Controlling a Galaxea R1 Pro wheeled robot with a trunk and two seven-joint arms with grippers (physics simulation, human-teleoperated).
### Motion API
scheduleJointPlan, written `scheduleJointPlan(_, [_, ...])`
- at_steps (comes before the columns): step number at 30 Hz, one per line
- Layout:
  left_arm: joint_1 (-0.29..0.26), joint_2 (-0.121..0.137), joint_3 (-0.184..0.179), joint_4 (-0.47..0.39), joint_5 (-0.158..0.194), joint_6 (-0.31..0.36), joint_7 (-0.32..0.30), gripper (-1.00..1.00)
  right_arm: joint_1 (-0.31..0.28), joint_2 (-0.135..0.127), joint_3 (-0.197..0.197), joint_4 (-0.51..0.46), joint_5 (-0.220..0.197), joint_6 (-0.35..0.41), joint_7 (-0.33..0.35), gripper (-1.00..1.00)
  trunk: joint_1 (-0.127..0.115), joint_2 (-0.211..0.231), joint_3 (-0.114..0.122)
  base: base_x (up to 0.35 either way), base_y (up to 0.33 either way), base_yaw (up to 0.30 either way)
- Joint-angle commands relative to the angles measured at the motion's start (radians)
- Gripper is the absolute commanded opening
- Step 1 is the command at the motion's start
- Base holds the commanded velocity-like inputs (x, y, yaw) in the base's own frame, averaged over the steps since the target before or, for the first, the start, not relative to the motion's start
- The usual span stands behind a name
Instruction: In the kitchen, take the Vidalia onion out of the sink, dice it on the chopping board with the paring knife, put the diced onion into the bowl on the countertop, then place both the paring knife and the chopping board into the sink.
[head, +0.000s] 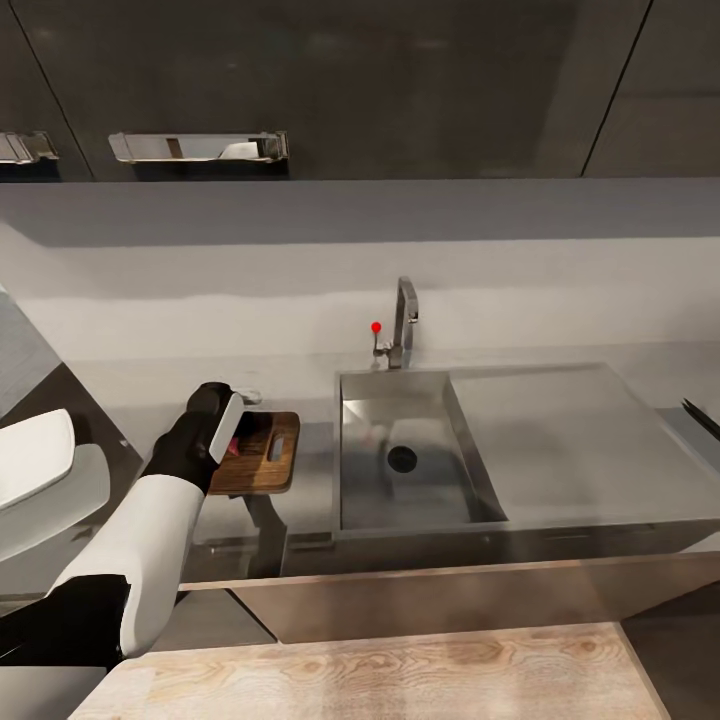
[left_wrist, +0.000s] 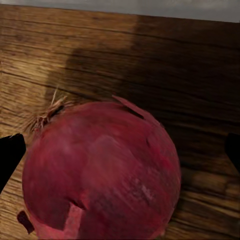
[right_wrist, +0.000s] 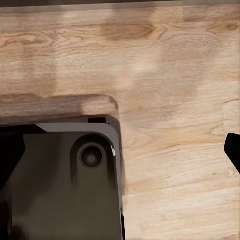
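Left wrist view comes closest of all: the Vidalia onion (left_wrist: 102, 172) sits on the chopping board (left_wrist: 150, 55), dark red with a dry tuft at one end and its lower edge cut off by the frame. The left tool's (left_wrist: 120, 155) two dark fingertips (left_wrist: 10, 152) show only as slivers at either side of the onion, spread wider than it and apart from its skin, so that tool is released and grips nothing.

From the right wrist, pale wood-plank floor (right_wrist: 175, 75) lies below, with a glossy black corner of the robot's base (right_wrist: 60, 185) over it. Both dark fingertips (right_wrist: 234, 147) of the right tool poke in, one at each side edge; they are spread wide, and that tool is open.

Seen from the head, the left arm reaches over the dark tabletop (head: 310, 450) and its left tool (head: 225, 425) covers the near-left part of the chopping board (head: 270, 465), hiding most of the onion. White chair-like furniture (head: 35, 455) is cut off at the left edge. Just right of the board, the sink (head: 470, 440) holds nothing but its drain, and the tap (head: 403, 325) with its red dot stands behind.
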Motion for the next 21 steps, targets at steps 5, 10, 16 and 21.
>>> scheduleJointPlan(5, [-0.001, -0.001, 0.003, -0.003, 0.010, 0.002, 0.009, 1.00, -0.001, -0.001, 0.009, 0.000, -0.010, -0.003, -0.004, 1.00, 0.001, -0.002, -0.002, 0.000, 0.000, 0.000])
scheduleJointPlan(10, [-0.001, -0.001, 0.007, -0.038, 0.009, 0.004, 0.009, 1.00, -0.001, -0.001, 0.009, 0.000, -0.010, -0.003, -0.004, 1.00, 0.001, -0.002, -0.002, 0.000, 0.000, 0.000])
scheduleJointPlan(16, [-0.001, -0.001, 0.001, -0.294, 0.009, 0.006, 0.009, 1.00, -0.001, -0.001, 0.009, 0.000, -0.010, -0.003, -0.004, 1.00, 0.001, -0.002, -0.002, 0.000, 0.000, 0.000])
scheduleJointPlan(21, [-0.001, 0.000, 0.002, -0.378, 0.008, 0.006, 0.010, 1.00, -0.001, -0.001, 0.009, 0.000, -0.010, -0.003, -0.004, 1.00, 0.001, -0.002, -0.002, -0.003, 0.000, 0.000])
